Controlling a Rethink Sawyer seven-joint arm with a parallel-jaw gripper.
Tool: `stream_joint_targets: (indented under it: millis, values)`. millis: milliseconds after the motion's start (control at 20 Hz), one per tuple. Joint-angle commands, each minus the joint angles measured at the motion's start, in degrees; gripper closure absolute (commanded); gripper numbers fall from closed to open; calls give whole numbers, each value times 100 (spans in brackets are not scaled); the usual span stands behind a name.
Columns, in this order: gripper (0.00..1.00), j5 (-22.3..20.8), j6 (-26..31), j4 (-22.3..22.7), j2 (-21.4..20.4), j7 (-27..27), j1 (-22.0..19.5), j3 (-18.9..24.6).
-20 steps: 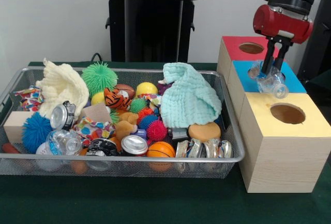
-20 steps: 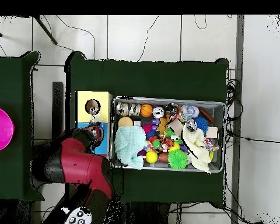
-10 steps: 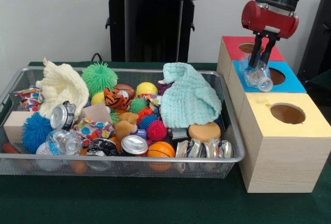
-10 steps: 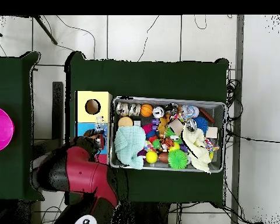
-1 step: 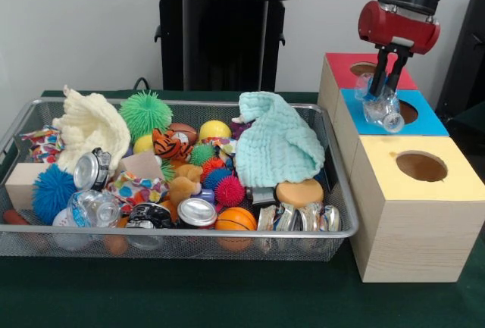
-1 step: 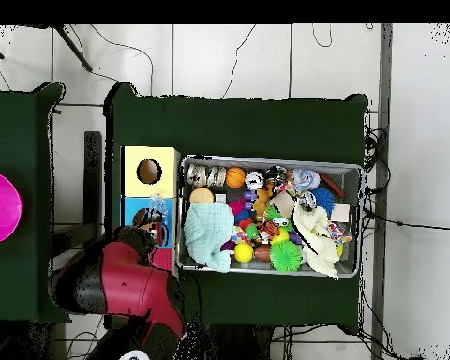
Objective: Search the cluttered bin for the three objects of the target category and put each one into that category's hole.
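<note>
At the near edge of the wire bin [image 5: 23, 231], crushed cans [image 5: 299, 217] and a second clear bottle [image 5: 92, 208] were left lying among the balls, so more of the target category could be judged to remain. Beyond it, on the row of boxes by the bin's right end, the yellow box [image 5: 413, 214] stood nearest, its hole empty. On the blue box [image 5: 424, 122] behind it, the crumpled plastic bottle [image 5: 381, 108] was held clenched in the gripper [image 5: 386, 93], just at the left rim of the blue hole. Compared with half a second earlier, the bottle had been shifted slightly right, toward the hole, after an overshoot and pull-back. The drop was judged not yet made; the red box [image 5: 345, 70] lay farthest.
</note>
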Motion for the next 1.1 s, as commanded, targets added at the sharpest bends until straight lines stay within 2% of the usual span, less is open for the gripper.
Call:
stream_joint_targets:
  millis: [50,500,1100]
  values:
    - [100,163,-149,204,477,1528,60,762]
    - [100,250,-132,254,540,1560,84,791]
    - [100,171,-570,319,676,1603,70,823]
